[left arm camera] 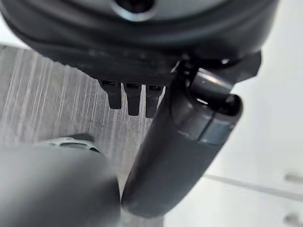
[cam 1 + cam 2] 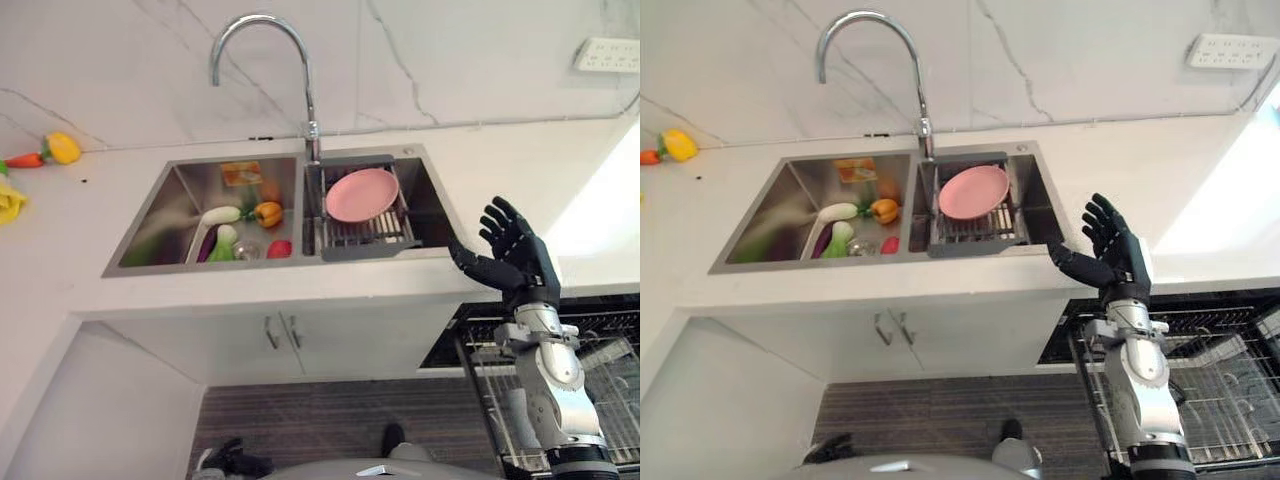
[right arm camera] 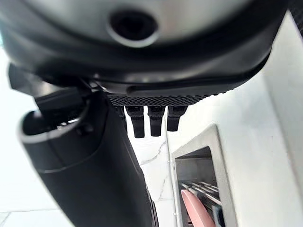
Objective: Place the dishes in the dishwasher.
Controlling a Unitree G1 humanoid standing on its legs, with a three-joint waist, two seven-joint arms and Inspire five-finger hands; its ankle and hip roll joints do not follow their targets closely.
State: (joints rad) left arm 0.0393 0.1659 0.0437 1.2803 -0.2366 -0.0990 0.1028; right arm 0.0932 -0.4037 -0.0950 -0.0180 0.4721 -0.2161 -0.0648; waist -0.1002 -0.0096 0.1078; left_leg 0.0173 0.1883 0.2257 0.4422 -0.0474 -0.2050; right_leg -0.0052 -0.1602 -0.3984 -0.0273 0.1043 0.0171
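The right hand [image 2: 515,250] is hovering in the air with its fingers spread wide and straight, holding nothing, thumb reaching toward the sink's front right corner. It is hanging just off the front edge of the white tabletop [image 2: 520,175], above the open dishwasher rack [image 2: 1200,370] that is sliding out below the counter. In the right wrist view the fingers [image 3: 156,120] are pointing out straight past the thumb, with a slice of the pink plate showing beyond.

The left hand [image 1: 132,101] is showing in its own wrist view, fingers straight and relaxed, gripping nothing, with grey floor behind.

Moving outward, the pink plate [image 2: 361,194] is leaning tilted in the wire dish rack [image 2: 362,232] sitting in the sink's right basin [image 2: 432,205]. The left basin [image 2: 175,210] is holding toy vegetables [image 2: 240,228], among them an orange pepper and a white and purple piece. The curved faucet [image 2: 265,60] is rising behind the divider. Far left on the tabletop, a yellow pepper [image 2: 62,148] is lying beside a carrot [image 2: 24,159]. A wall socket [image 2: 607,54] is sitting on the marble wall at upper right.
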